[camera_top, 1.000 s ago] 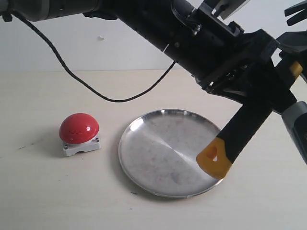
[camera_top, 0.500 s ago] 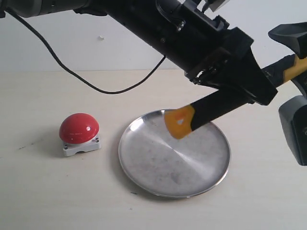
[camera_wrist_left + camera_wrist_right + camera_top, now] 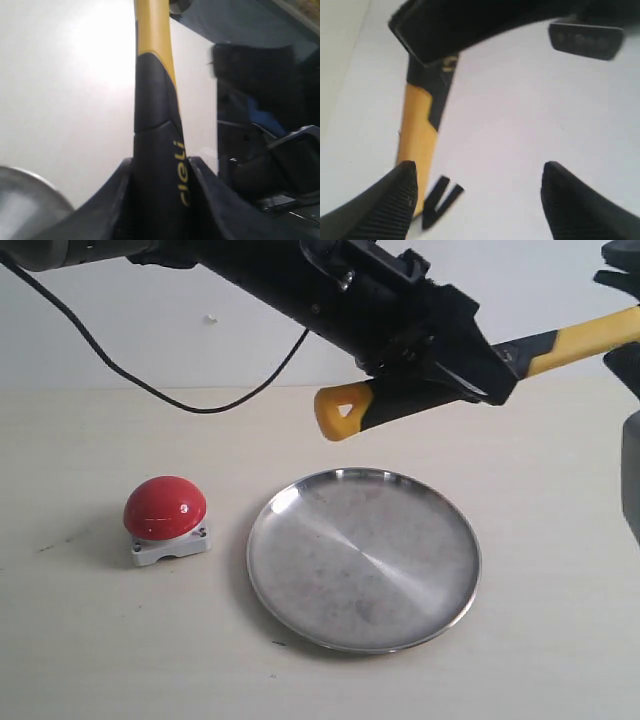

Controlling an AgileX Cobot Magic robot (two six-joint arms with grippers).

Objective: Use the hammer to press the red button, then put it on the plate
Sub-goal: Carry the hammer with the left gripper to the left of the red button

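1. The left gripper (image 3: 159,192) was closed partway on the black grip of the hammer (image 3: 383,406), which it held nearly level in the air.
2. The right gripper (image 3: 477,182) gaped wide and empty, with the hammer's yellow neck just beside one finger.
3. The plate (image 3: 262,535) lay bare below the left gripper, and the red button (image 3: 165,507) sat to its left, well apart.
4. In the exterior view, the hammer's head was cut off at the frame edge.

A pale cream tabletop (image 3: 80,660) carries a glossy red dome button on a light grey square base (image 3: 165,510) toward its left. Just beside that, near the middle, lies a wide round stainless steel plate (image 3: 363,558).
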